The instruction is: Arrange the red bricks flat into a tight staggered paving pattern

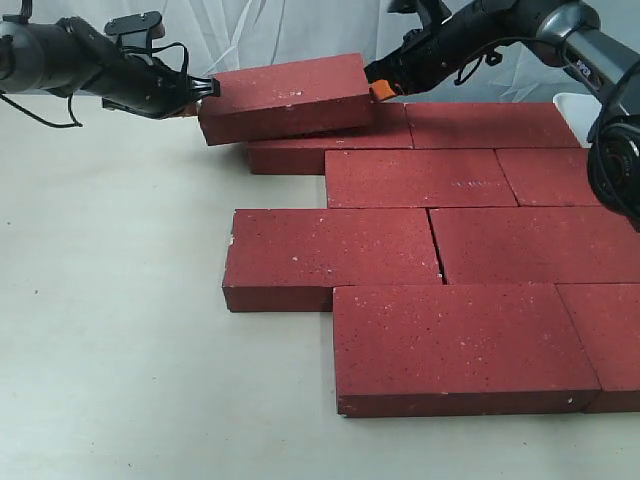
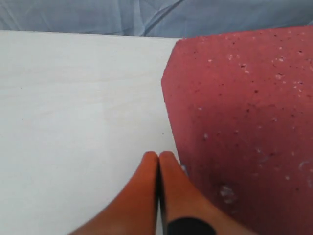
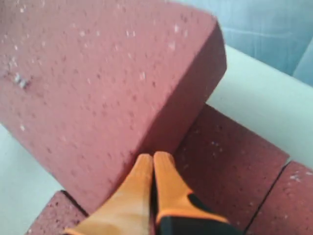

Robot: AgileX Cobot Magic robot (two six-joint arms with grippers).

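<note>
Jaws closed on nothing, left gripper (image 2: 157, 155) and right gripper (image 3: 153, 156) hover over a white tabletop (image 1: 110, 330) before pale drapery (image 1: 280, 30), a tilted red brick (image 1: 290, 95) wedged between their tips.

Bricks (image 1: 420, 178) lay flat on the table (image 1: 110, 330) in four staggered rows, front to rear, each row running toward the right. A tilted brick (image 1: 290, 97) rested on the rear-left brick (image 1: 300, 157), overhanging it to the left. The left gripper (image 1: 208, 88) stood at its left end and the right gripper (image 1: 378, 92) at its right end.
</note>
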